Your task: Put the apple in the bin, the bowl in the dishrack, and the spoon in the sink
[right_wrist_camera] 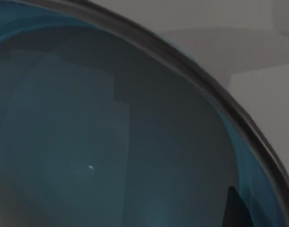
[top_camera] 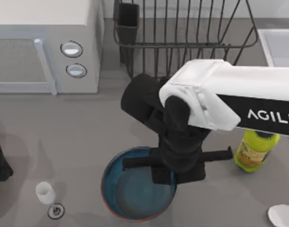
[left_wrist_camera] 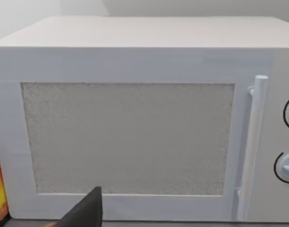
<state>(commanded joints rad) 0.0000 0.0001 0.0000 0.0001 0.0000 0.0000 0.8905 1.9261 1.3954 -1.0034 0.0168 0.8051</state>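
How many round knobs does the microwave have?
2. On the microwave, the upper knob sits right above the lower knob, beside the door handle.

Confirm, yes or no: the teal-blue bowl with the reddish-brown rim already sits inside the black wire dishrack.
No. The teal-blue bowl rests on the grey table, well in front of the black wire dishrack, under the right end effector.

One bowl (top_camera: 135, 194), one dishrack (top_camera: 182, 28), one microwave (top_camera: 45, 45), one yellow bottle (top_camera: 255, 150), one stemmed glass (top_camera: 46, 195).

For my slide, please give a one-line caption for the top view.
Right gripper lowered over the bowl's right rim, dishrack behind it, microwave at left.
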